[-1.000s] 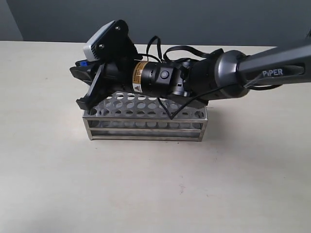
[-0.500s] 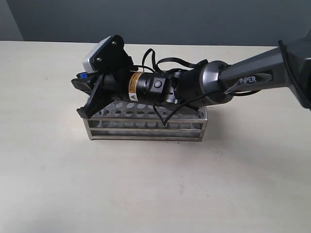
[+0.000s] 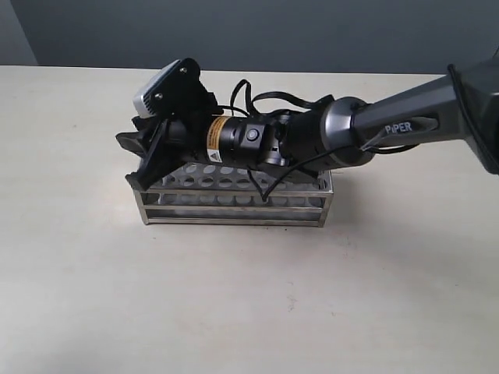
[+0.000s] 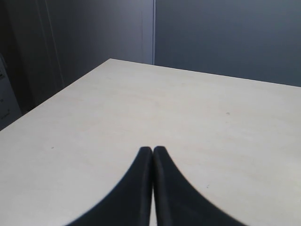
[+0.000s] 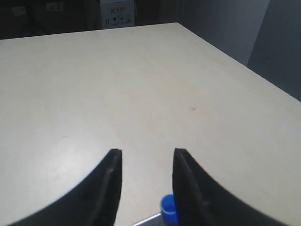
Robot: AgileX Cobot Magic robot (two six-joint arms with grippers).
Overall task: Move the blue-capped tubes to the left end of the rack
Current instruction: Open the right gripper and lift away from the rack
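The right gripper (image 3: 131, 160) hangs at the left end of the rack (image 3: 234, 209), its two dark fingers parted to a middling gap and clamped on nothing. In the right wrist view one blue-capped tube (image 5: 167, 207) shows only its cap, low between the fingers, close against one of them and partly behind it, beside a sliver of silvery rack edge. The left gripper (image 4: 152, 150) has its fingers pressed together over bare tabletop near a table corner, with nothing between them. Open table (image 3: 249, 312) lies in front of the rack and to both sides, and the table's far edge runs behind it. The right arm (image 3: 405, 117) reaches in low from the right across the rack's back rows, and with its wrist camera (image 3: 160, 82) and looping black cable (image 3: 249, 86) it covers much of the top plate. From the exterior view the tubes are hidden behind them, so their number and holes cannot be told. The surface is pale beige and matte, and a grey-blue wall (image 3: 273, 31) stands behind it.
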